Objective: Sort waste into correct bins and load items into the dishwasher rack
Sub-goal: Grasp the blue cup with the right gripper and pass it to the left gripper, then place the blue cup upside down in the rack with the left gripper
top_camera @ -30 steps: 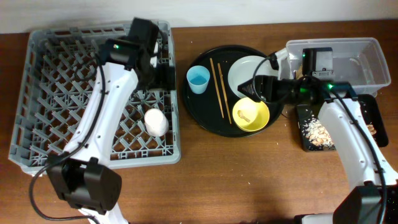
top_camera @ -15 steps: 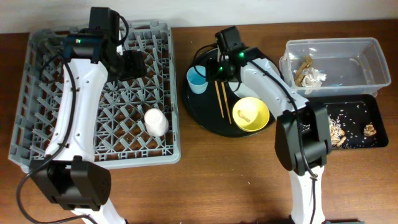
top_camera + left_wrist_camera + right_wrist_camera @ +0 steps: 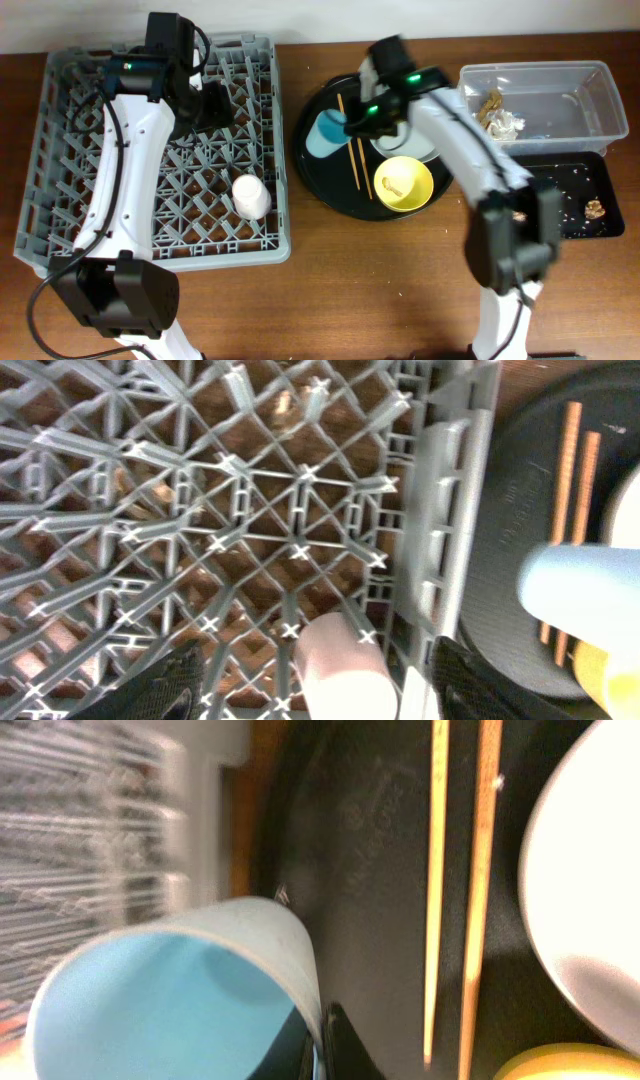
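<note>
My right gripper [image 3: 320, 1055] is shut on the rim of the light blue cup [image 3: 170, 990], one finger inside and one outside. Overhead, that cup [image 3: 322, 135] sits tipped at the left of the round black tray [image 3: 335, 195], with my right gripper [image 3: 350, 127] beside it. Two chopsticks [image 3: 351, 150], the yellow bowl [image 3: 403, 183] and the plate [image 3: 590, 900] lie on the same tray. My left gripper [image 3: 320, 690] hangs open over the dishwasher rack [image 3: 90, 150], its fingers [image 3: 170, 685] behind and to the left of the pale pink-white cup [image 3: 340, 670] below. Overhead, the cup [image 3: 250, 195] lies in the rack.
The clear tub [image 3: 580, 80] at the back right holds white tissue [image 3: 506, 123] and a brown wrapper scrap [image 3: 490, 102]. In front of it the shallow black tray [image 3: 565, 170] holds tan crumbs [image 3: 596, 209]. Bare wooden table [image 3: 380, 290] lies in front.
My right arm has swung from the bins over to the light blue cup and shut on its rim; the cup now tips. My left arm has shifted back-left over the rack.
</note>
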Robot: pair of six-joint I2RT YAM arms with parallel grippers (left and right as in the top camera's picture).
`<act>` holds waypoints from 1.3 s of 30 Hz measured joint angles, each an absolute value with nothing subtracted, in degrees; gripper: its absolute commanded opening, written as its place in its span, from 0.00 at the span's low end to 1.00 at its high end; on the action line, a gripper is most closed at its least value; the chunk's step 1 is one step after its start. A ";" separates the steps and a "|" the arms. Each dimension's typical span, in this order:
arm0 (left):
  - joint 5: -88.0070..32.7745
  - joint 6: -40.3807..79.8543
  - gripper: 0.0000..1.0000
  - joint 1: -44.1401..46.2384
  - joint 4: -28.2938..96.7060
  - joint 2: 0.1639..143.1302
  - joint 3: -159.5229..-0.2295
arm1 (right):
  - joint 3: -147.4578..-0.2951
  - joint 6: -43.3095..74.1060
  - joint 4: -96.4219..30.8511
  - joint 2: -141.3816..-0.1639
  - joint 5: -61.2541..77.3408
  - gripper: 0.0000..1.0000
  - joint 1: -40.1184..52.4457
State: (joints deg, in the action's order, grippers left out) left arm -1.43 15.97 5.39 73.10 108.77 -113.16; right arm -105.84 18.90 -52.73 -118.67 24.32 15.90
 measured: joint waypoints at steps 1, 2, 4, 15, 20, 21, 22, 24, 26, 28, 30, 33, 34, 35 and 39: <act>-6.04 14.87 0.99 5.34 73.12 108.77 -113.12 | -105.86 17.02 -55.46 -115.46 28.36 0.04 13.67; -11.66 12.14 0.99 5.28 72.12 108.77 -112.79 | -105.86 14.28 -58.54 -111.42 33.21 0.04 10.63; -22.46 8.01 0.99 5.34 69.97 108.75 -110.74 | -106.15 4.99 -64.62 -106.39 46.81 0.04 4.86; -78.46 -0.23 0.98 -0.93 51.13 108.97 -88.47 | -83.74 -19.09 -57.08 -107.85 85.58 0.04 -5.50; -87.44 0.45 0.98 1.23 51.70 108.97 -88.31 | -82.87 3.46 -30.89 -107.85 78.15 0.04 -2.79; -87.85 0.51 0.98 1.37 51.72 108.97 -88.33 | -82.91 10.26 -22.92 -107.96 76.99 0.04 -0.49; -87.96 0.67 0.98 1.39 51.75 108.97 -88.31 | -83.11 13.54 -20.47 -107.96 76.64 0.04 1.13; -88.07 0.78 0.99 1.39 51.79 108.97 -88.27 | -82.94 20.82 -13.10 -107.96 76.01 0.04 4.49; -88.09 0.89 0.99 1.39 51.72 108.97 -88.25 | -82.96 24.69 -11.88 -107.96 75.22 0.04 7.16; -88.09 0.89 0.99 1.39 51.72 108.97 -88.25 | -82.96 26.22 -11.90 -107.96 74.78 0.04 8.45; -88.12 0.89 0.99 1.39 51.75 108.97 -88.25 | -82.98 26.92 -11.92 -107.96 74.43 0.04 9.21; -88.09 0.89 0.93 1.39 51.75 108.97 -88.25 | -82.96 27.24 -11.90 -107.96 72.05 0.04 11.90; -88.12 1.02 0.91 1.39 51.72 108.97 -88.25 | -82.96 27.24 -11.90 -107.96 71.50 0.04 12.56; -88.09 1.10 0.89 1.39 51.75 108.97 -88.25 | -82.96 27.27 -11.75 -107.96 71.00 0.04 13.19; -87.72 1.17 0.74 1.39 51.75 108.97 -88.23 | -82.96 27.66 -11.64 -107.96 70.28 0.04 13.78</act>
